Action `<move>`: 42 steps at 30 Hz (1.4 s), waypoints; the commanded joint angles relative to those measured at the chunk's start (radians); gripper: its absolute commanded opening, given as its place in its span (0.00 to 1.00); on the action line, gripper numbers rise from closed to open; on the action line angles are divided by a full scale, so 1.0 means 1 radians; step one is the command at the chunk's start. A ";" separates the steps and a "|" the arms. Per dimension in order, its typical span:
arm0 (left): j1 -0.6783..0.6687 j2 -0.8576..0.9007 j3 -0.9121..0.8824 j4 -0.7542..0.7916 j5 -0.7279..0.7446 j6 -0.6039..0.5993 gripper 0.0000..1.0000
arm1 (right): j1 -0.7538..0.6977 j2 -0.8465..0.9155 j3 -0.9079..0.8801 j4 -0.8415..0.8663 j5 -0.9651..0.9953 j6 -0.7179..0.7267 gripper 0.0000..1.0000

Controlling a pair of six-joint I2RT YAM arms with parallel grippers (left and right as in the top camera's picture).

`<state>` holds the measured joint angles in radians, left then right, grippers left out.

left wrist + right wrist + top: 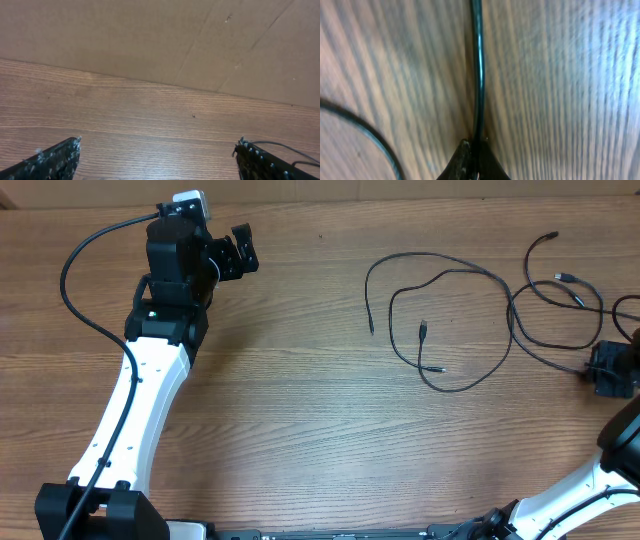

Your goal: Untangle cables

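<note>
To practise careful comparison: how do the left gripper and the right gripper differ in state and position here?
The left gripper stands wide open, holding nothing; the right gripper is shut on a thin black cable. The left gripper sits far from the cables; the right gripper is among them. Both are black and two-fingered.

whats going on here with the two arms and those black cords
Two robot arms are working on thin black cables that lie looped over each other on the wooden table. The right gripper is shut on one cable down at the tabletop, at the right edge of the tangle. The left gripper is open and empty on its own side, well apart from the cables.
</note>
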<state>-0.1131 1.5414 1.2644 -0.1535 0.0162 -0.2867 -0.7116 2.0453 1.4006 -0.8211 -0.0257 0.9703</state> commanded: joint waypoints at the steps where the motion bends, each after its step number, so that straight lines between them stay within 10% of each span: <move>1: 0.002 0.009 0.006 0.002 0.011 -0.024 1.00 | 0.003 -0.027 0.094 -0.016 -0.026 -0.098 0.04; 42: 0.002 0.009 0.006 0.084 0.000 -0.024 1.00 | 0.003 -0.661 0.678 -0.533 0.423 -0.374 0.04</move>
<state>-0.1131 1.5414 1.2644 -0.0742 0.0154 -0.3080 -0.7116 1.4017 2.0605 -1.3342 0.2962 0.6258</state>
